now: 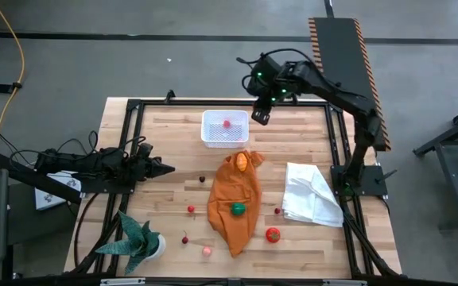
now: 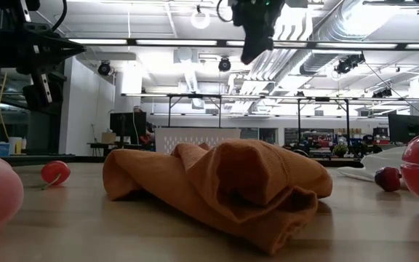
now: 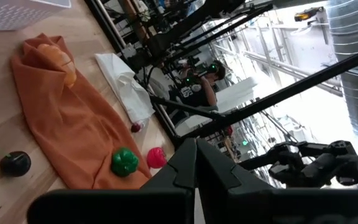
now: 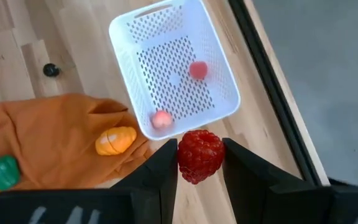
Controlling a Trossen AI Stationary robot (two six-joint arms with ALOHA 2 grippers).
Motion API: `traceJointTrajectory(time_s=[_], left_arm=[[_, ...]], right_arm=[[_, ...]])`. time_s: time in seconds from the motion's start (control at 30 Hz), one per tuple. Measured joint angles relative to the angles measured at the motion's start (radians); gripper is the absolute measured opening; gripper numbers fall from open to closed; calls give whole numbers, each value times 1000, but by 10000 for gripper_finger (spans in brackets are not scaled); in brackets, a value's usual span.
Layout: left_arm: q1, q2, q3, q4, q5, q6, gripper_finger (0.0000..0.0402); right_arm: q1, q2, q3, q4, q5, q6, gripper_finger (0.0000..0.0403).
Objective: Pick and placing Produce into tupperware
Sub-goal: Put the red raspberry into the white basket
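Note:
The white tub (image 1: 226, 129) stands near the table's far edge; in the right wrist view the tub (image 4: 173, 68) holds a red piece (image 4: 197, 70) and a pink piece (image 4: 161, 119). My right gripper (image 1: 261, 116) hovers just right of it, shut on a red bumpy berry (image 4: 199, 154). My left gripper (image 1: 165, 168) waits shut at the table's left. More produce is scattered about: an orange piece (image 1: 243, 161) and a green one (image 1: 237, 209) on the orange cloth (image 1: 235, 202), a red tomato (image 1: 273, 234), a pink piece (image 1: 207, 251) and small cherries (image 1: 191, 210). My right gripper pinches the red berry (image 4: 199, 154) by its two sides between both fingers (image 4: 164, 163), coming from above and pointing down. The berry is lifted clear, above the table beside the tub's right side.
A white cloth (image 1: 312, 195) lies at the table's right, a green spiky potted plant (image 1: 137, 242) at the near left corner. Dark frame rails run along the table's edges. Bare wood shows left of the orange cloth. A person shows far off in the left wrist view (image 3: 197, 87).

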Motion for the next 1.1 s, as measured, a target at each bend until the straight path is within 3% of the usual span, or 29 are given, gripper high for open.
traceJointTrajectory(time_s=[0.2, 1.1], left_arm=[[0, 0, 0, 0, 0, 0, 1], [0, 0, 0, 0, 0, 2, 1]], right_arm=[[0, 67, 0, 59, -61, -13, 102], [0, 312, 0, 187, -149, -27, 102]])
